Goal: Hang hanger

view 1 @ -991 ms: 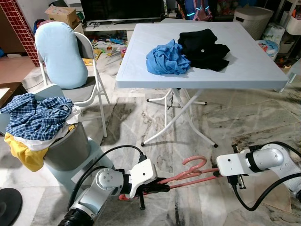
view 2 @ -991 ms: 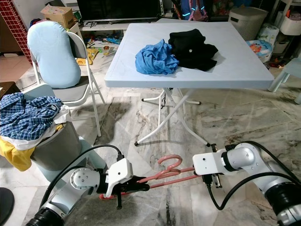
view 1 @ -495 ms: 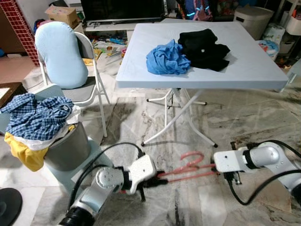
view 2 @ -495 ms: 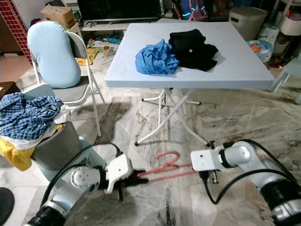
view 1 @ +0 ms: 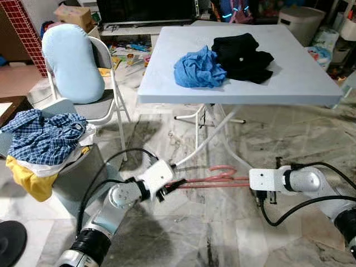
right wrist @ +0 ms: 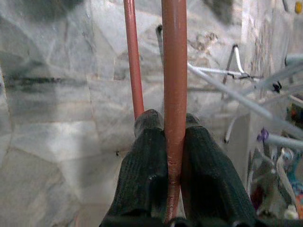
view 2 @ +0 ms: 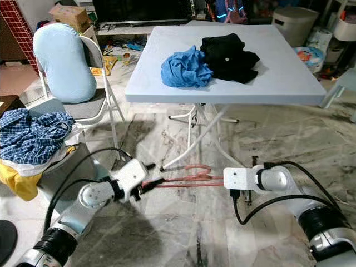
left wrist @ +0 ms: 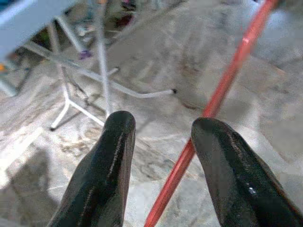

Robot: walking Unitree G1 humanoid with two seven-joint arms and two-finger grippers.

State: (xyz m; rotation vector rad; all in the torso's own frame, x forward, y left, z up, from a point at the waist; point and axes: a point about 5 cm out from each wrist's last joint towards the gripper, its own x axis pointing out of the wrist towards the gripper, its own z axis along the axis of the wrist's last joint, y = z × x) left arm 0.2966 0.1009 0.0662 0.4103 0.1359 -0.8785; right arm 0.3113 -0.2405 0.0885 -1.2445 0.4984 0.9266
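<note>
Folding table [view 1: 300, 78] w/ blue shirt [view 1: 199, 68] & black garment [view 1: 242, 55] stands ahead. Pink hanger [view 1: 214, 179] hangs low over the marble floor [view 1: 183, 233], betw. both arms. Right gripper [right wrist: 173, 124] is clamped on its bar; left gripper [left wrist: 161, 125] fingers apart, bar just inside one finger, ungripped. Not hung yet; no rail seen.
</note>
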